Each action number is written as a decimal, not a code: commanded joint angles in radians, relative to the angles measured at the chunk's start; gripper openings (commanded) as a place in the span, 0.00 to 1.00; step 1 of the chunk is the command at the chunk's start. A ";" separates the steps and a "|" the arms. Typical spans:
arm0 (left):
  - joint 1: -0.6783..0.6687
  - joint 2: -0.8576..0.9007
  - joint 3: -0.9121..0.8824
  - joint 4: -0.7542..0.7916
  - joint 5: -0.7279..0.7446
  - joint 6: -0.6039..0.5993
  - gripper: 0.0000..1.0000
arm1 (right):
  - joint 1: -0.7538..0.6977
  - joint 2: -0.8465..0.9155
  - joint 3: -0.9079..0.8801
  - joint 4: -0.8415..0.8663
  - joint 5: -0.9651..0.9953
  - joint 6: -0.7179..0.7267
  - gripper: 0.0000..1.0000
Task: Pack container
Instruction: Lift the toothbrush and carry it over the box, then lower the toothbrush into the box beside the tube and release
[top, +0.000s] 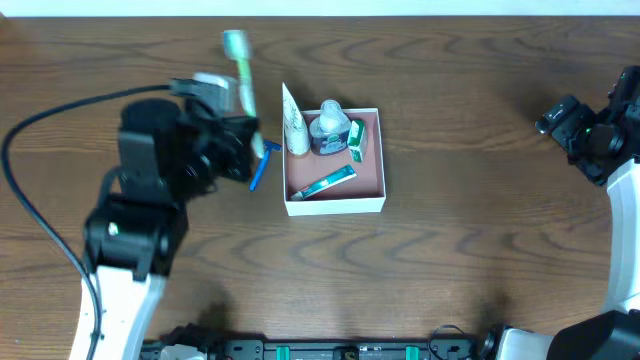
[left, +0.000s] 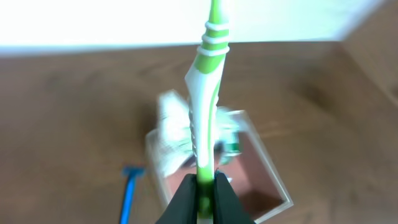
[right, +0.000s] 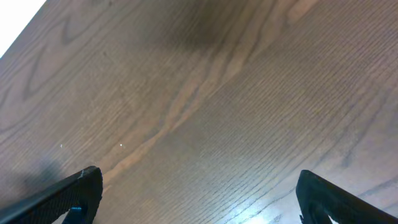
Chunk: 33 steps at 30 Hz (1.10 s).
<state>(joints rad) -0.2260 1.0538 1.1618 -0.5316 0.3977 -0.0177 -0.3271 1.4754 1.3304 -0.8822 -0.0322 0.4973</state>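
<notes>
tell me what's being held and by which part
The left gripper holds the green and white toothbrush by the middle of its handle, pinched between the fingers. The right gripper is open, holding nothing.

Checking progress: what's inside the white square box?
The white square container with pink-brown floor holds a leaning white tube, a clear bottle, a small green item and a teal tube; anything under them is hidden.

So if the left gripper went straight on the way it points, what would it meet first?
Probably the square white-walled container with a pink-brown inside, near the toiletries standing in it, though the green-and-white plastic toothbrush the left gripper holds would touch first. Depth is unclear.
</notes>
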 joint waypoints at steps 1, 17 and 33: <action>-0.114 -0.017 0.013 -0.010 0.029 0.330 0.06 | -0.005 -0.003 0.010 -0.001 0.006 0.011 0.99; -0.336 0.333 0.011 -0.077 -0.105 0.834 0.06 | -0.005 -0.003 0.010 -0.001 0.006 0.011 0.99; -0.380 0.488 0.011 -0.050 -0.438 0.833 0.06 | -0.005 -0.003 0.010 -0.001 0.006 0.011 0.99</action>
<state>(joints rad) -0.6060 1.5429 1.1622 -0.5823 0.0467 0.8074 -0.3271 1.4754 1.3304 -0.8822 -0.0322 0.4973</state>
